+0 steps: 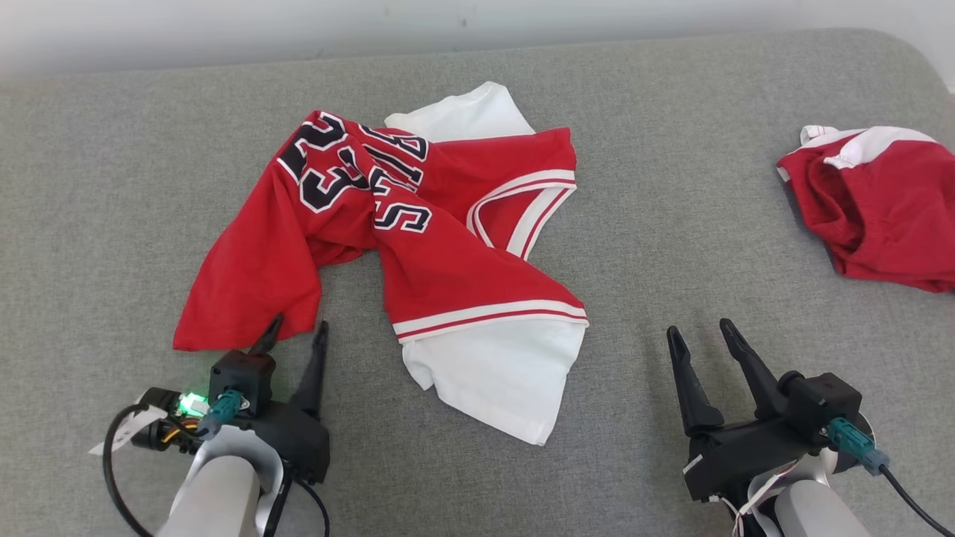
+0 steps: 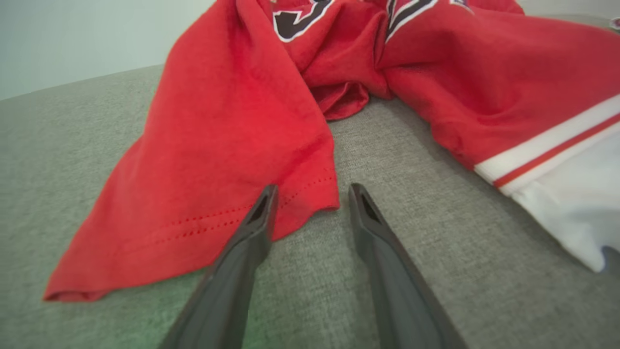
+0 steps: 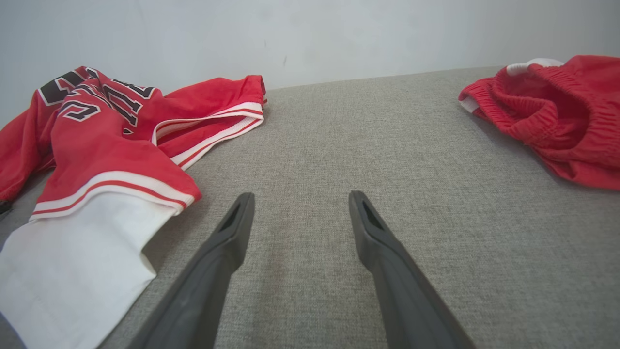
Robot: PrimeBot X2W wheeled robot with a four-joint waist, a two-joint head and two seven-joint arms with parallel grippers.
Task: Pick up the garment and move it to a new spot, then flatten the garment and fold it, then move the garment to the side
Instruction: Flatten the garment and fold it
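The red jersey [image 1: 448,261] lies crumpled on the grey upholstered surface [image 1: 671,149]. The left pincer [image 1: 300,322] stands wide, straddling the jersey's near hem corner. To the jersey's right the right pincer [image 1: 700,328] gapes wide; red shorts [image 1: 880,216] lie farther right.

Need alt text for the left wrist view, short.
The left hand, its two dark fingers spread open, straddles the hem corner of a crumpled red jersey lying on a grey fabric surface. The jersey's white-and-red trim and a white panel run off to the right.
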